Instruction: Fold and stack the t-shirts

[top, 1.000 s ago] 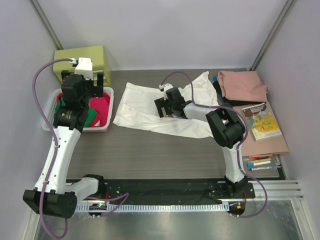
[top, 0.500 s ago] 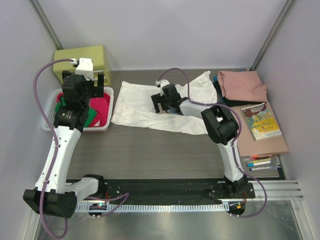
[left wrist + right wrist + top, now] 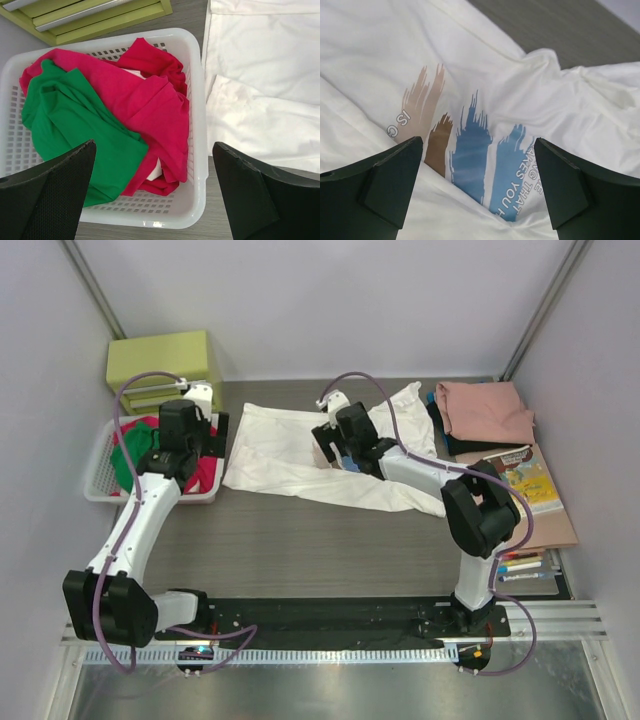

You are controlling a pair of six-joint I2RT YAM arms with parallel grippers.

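1. Currently, the white t-shirt (image 3: pixel 290 455) lies spread and wrinkled on the desk (image 3: pixel 300 540), far of centre, between the white basket (image 3: pixel 197 125) on the left and a folded pile on the right.
2. The right pincer (image 3: pixel 479 142) sits over the shirt's blue and brown brush-stroke print, jaws spread wide, gripping nothing. Its tips do not touch the cloth.
3. The left pincer (image 3: pixel 154 145) hangs above the basket, jaws likewise wide apart and empty.
4. The basket holds a red t-shirt (image 3: pixel 150 100) and a green t-shirt (image 3: pixel 75 120), both crumpled. The green one is on the left, partly over the red.
5. The white shirt's left edge lies just beside the basket's right wall.
6. Far right: a salmon-pink t-shirt (image 3: pixel 485 410), folded, rests on a black t-shirt (image 3: pixel 450 440).
7. A thin book (image 3: pixel 522 480) lies just near of that pile. A yellow-green box (image 3: pixel 165 358) stands far of the basket.
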